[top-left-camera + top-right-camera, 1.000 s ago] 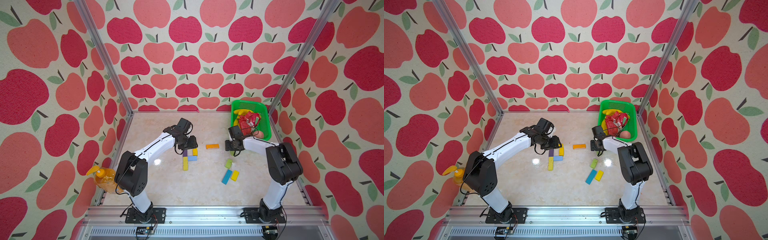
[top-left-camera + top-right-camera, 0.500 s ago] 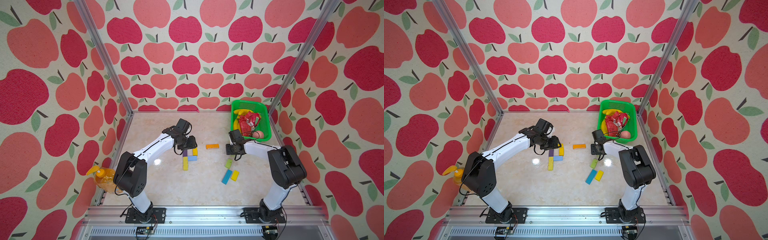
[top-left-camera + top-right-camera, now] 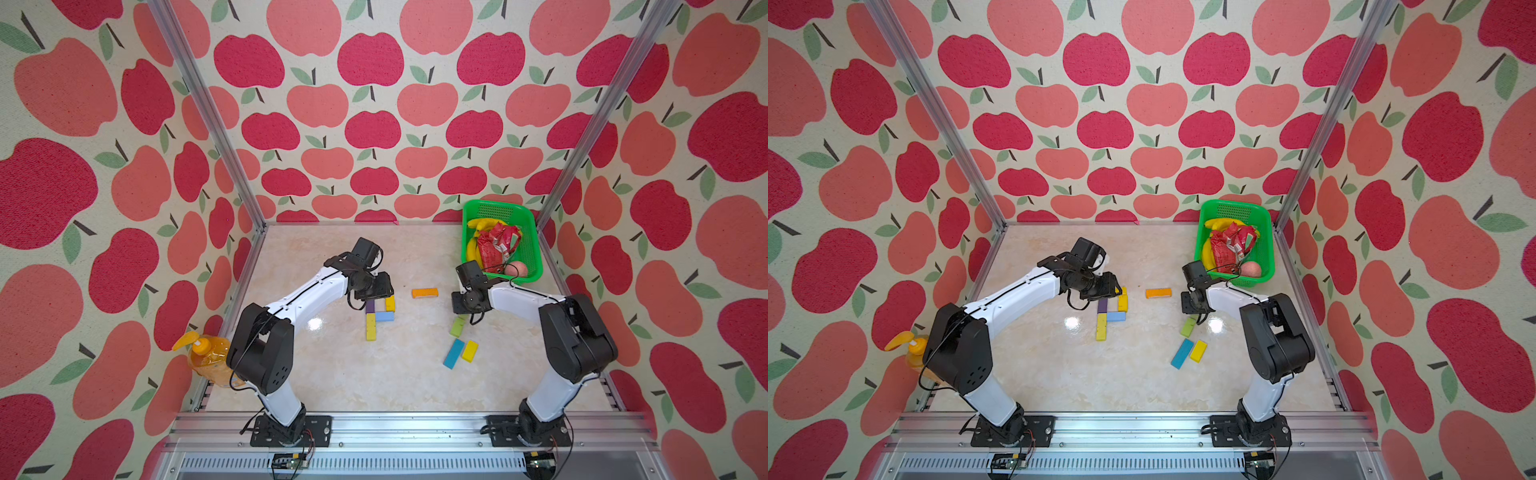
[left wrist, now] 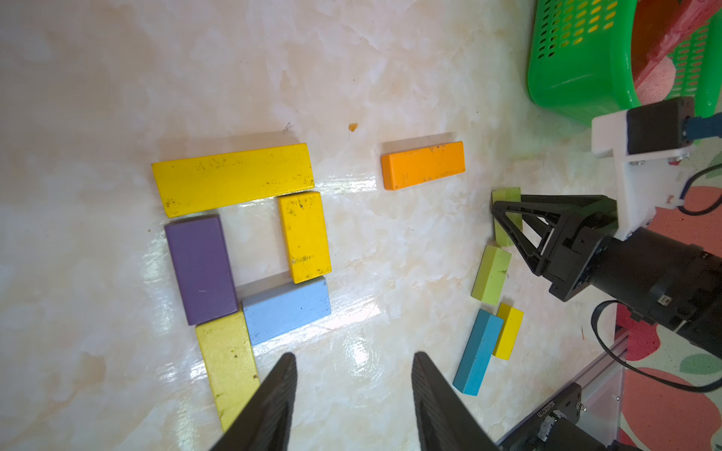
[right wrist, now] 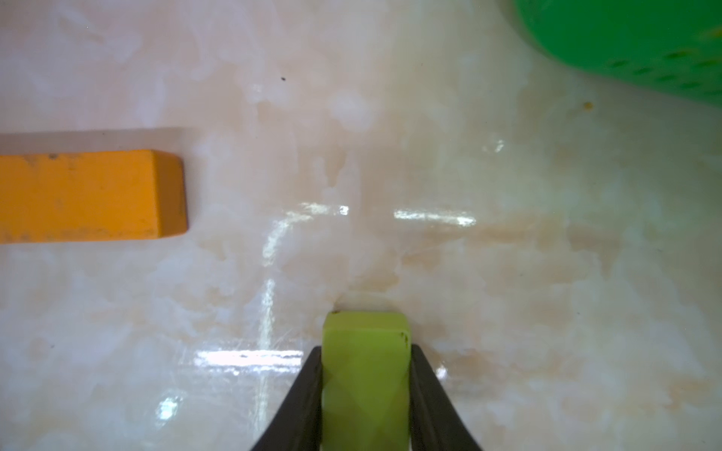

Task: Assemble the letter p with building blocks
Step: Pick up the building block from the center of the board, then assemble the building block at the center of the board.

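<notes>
The letter p stands as a figure of butted building blocks: a long yellow block (image 4: 233, 179), a purple one (image 4: 201, 269), a short yellow one (image 4: 305, 236), a light blue one (image 4: 286, 309) and a lower yellow one (image 4: 228, 363). In both top views it lies mid-table (image 3: 379, 314) (image 3: 1111, 313). My left gripper (image 4: 353, 363) (image 3: 376, 286) hovers open over it, holding nothing. My right gripper (image 5: 366, 351) (image 3: 461, 305) is shut on a light green block (image 5: 366, 332) (image 4: 506, 218) resting on the table.
Loose blocks lie nearby: orange (image 3: 424, 292) (image 5: 90, 195), a second light green (image 4: 491, 274) (image 3: 458, 326), blue (image 3: 453, 353) and yellow (image 3: 470, 350). A green basket (image 3: 536, 266) with bananas, a red packet and an apple stands at the back right. An orange bottle (image 3: 205, 357) sits at the left edge.
My right gripper has moved level toward the front and its jaws have closed on the light green block. The left arm has not moved.
</notes>
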Available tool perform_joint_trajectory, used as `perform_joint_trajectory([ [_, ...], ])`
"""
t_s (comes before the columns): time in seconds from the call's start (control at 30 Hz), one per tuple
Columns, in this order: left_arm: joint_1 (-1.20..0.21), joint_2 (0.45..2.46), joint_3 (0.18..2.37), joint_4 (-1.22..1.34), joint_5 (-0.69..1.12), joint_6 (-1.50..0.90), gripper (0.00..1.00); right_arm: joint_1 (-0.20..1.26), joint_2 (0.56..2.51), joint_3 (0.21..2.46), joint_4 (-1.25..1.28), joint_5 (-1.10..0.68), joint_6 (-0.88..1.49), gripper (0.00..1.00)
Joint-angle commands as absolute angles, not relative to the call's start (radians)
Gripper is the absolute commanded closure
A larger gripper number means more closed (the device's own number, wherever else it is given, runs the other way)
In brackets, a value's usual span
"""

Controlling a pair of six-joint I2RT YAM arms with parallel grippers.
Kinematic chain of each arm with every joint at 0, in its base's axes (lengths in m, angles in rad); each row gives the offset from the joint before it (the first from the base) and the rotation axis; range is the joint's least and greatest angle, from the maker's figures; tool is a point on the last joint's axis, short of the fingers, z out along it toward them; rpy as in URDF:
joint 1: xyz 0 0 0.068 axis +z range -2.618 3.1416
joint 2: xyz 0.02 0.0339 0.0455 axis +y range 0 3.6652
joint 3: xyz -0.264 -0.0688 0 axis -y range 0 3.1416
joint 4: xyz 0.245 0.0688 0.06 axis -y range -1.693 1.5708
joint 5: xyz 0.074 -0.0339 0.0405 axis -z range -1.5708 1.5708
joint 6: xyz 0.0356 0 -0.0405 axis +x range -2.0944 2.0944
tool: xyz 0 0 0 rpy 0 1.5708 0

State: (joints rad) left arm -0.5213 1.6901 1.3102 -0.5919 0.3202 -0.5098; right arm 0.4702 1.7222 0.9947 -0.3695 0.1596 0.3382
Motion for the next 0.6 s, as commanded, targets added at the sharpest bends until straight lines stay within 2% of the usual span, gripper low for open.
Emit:
perform_joint_trajectory([
  [0.0, -0.515, 1.676, 1.295, -0.577, 0.302, -0.517, 0.49, 0.492, 1.656, 1.036, -0.447, 0.151, 0.365, 0.83],
  [0.23, -0.526, 1.676, 1.291, -0.575, 0.309, -0.522, 0.49, 0.518, 1.657, 1.051, -0.435, 0.122, 0.417, 0.83],
  [0.57, -0.526, 1.676, 1.282, -0.539, 0.367, -0.543, 0.49, 0.570, 1.769, 1.120, -0.427, 0.091, 0.451, 0.81],
])
